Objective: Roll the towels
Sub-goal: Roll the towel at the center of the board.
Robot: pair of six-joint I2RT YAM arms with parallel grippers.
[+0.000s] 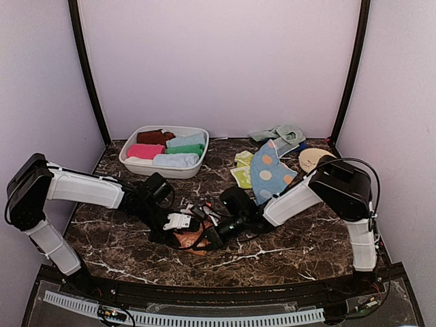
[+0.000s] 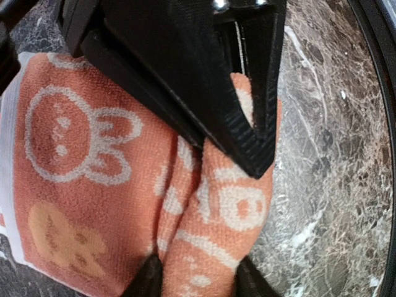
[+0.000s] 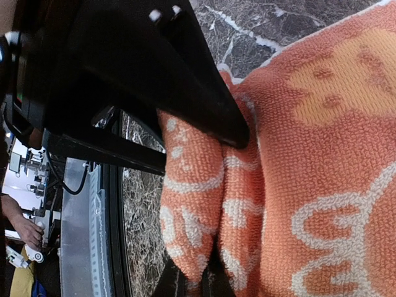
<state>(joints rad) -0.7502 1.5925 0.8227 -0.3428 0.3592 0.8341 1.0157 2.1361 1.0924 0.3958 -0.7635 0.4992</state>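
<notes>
The peach-orange towel [image 1: 191, 240] with white cartoon prints lies on the dark marble table [image 1: 286, 252] near the front centre. Both grippers meet over it. My left gripper [image 1: 185, 230] is closing on a folded edge of the towel. In the left wrist view this gripper's fingers stand apart on either side of a rolled ridge of the towel [image 2: 80, 185]. My right gripper [image 1: 210, 235] is shut on the same fold from the other side. In the right wrist view it [image 3: 193, 281] squeezes the towel [image 3: 322, 154]. Most of the towel is hidden under the grippers in the top view.
A white oval tub [image 1: 127, 158] at the back left holds several rolled towels. A light-blue spotted towel [image 1: 271, 172], a yellow-green one [image 1: 242, 169], a mint one [image 1: 279, 132] and a beige disc [image 1: 312, 159] lie at the back right.
</notes>
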